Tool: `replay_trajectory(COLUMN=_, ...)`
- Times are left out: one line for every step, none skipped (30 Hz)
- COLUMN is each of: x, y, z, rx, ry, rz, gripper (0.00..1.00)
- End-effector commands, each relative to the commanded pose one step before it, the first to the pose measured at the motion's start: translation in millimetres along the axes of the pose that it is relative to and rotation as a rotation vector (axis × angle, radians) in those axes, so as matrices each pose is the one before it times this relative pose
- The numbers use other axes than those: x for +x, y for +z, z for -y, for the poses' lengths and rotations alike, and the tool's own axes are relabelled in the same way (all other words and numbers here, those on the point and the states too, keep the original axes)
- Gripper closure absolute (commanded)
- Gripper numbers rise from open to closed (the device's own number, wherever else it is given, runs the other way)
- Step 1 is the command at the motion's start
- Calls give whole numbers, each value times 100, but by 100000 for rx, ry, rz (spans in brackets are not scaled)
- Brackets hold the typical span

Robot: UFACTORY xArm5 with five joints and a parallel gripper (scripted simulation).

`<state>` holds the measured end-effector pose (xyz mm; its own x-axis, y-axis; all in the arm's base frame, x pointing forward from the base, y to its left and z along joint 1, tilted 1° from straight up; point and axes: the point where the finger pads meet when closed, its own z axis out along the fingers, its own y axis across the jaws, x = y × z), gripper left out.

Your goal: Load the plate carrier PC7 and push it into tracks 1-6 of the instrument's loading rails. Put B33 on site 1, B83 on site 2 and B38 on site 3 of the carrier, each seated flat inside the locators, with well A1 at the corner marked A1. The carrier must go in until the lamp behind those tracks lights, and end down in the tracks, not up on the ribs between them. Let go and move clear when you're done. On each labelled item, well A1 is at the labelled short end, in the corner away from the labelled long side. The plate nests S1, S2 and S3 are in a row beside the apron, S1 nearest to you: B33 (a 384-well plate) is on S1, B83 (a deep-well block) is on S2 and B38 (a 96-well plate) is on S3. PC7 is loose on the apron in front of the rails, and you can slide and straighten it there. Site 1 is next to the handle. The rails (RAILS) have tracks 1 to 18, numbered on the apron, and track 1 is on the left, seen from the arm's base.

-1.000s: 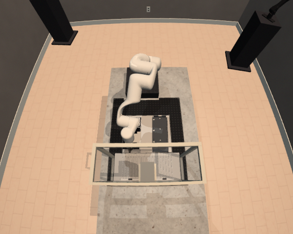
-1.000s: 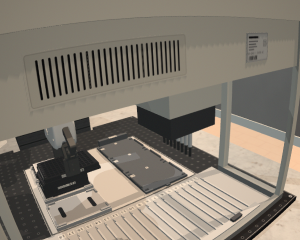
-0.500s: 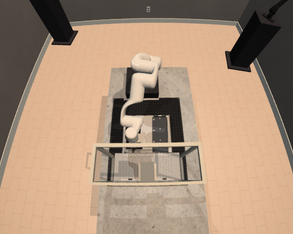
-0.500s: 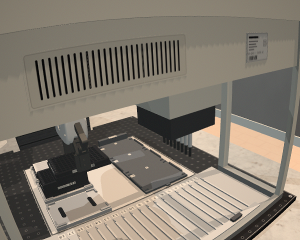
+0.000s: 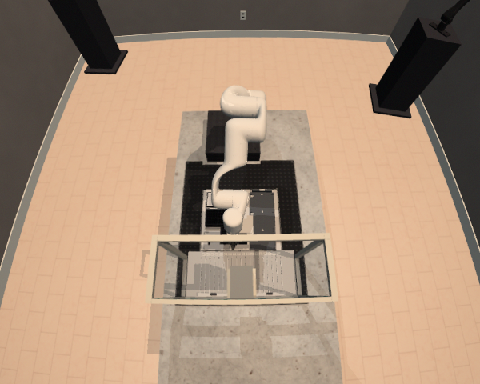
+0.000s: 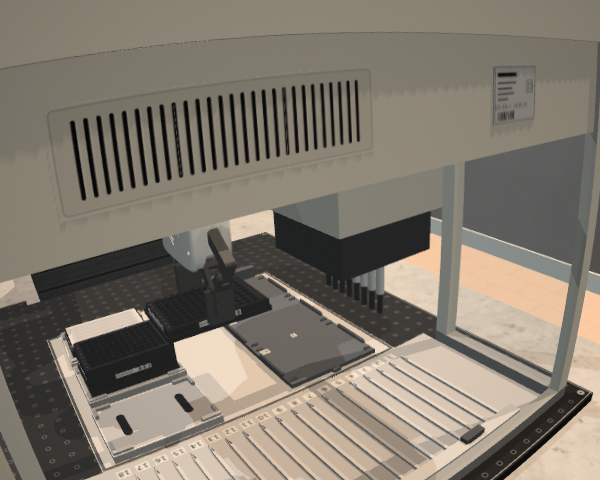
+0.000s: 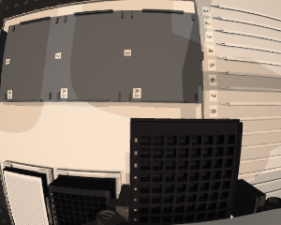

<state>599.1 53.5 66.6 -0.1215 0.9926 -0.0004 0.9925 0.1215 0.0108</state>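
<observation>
My gripper (image 6: pixel 220 302) is shut on B38 (image 6: pixel 207 308), a black 96-well plate, and holds it level above the cream apron between the nests and the carrier. In the wrist view the plate (image 7: pixel 185 172) fills the lower middle. Carrier PC7 (image 6: pixel 297 335) is a long grey tray lying on the apron behind the rails, with all three sites bare; it also shows in the wrist view (image 7: pixel 99 56). B83 (image 6: pixel 122 356), a tall black deep-well block, sits on the middle nest. B33 (image 6: pixel 101 322), a white plate, sits on the nest behind it. The nest nearest the rails (image 6: pixel 153 413) is bare.
The loading rails (image 6: pixel 372 408) run along the front with numbered tags on the apron edge. A dark pipetting head with tips (image 6: pixel 352 248) hangs above the carrier's far side. The instrument's frame post (image 6: pixel 450 248) stands at the right.
</observation>
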Motion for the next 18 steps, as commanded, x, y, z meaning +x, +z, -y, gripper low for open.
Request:
replay_trajectory(x=1403, y=-235, z=-93, rx=-604, ry=55, rz=-1806, gripper=100)
replay_trajectory(x=501, y=2, z=21, rx=0, ry=0, rz=-4, gripper=100)
replay_trajectory(x=501, y=2, z=21, rx=0, ry=0, rz=-4, gripper=100)
replay_trajectory(x=501, y=2, z=21, rx=0, ry=0, rz=-4, gripper=100)
replay_trajectory(x=0, y=0, z=0, rx=0, ry=0, rz=0, gripper=100)
replay_trajectory(x=0, y=0, z=0, rx=0, ry=0, rz=0, gripper=100)
replay_trajectory(x=501, y=2, z=21, rx=0, ry=0, rz=-4, gripper=100)
replay_trajectory(x=501, y=2, z=21, rx=0, ry=0, rz=-4, gripper=100)
replay_trajectory(x=501, y=2, z=21, rx=0, ry=0, rz=-4, gripper=100)
replay_trajectory(x=501, y=2, z=22, rx=0, ry=0, rz=-4, gripper=100)
replay_trajectory(x=501, y=2, z=22, rx=0, ry=0, rz=-4, gripper=100)
replay_trajectory(x=501, y=2, z=22, rx=0, ry=0, rz=-4, gripper=100)
replay_trajectory(x=501, y=2, z=22, rx=0, ry=0, rz=-4, gripper=100)
replay_trajectory(x=501, y=2, z=22, rx=0, ry=0, rz=-4, gripper=100)
replay_trajectory(x=501, y=2, z=22, rx=0, ry=0, rz=-4, gripper=100)
replay_trajectory(x=501, y=2, z=22, rx=0, ry=0, rz=-4, gripper=100)
replay_trajectory(x=501, y=2, z=22, rx=0, ry=0, rz=-4, gripper=100)
replay_trajectory(x=501, y=2, z=22, rx=0, ry=0, rz=-4, gripper=100)
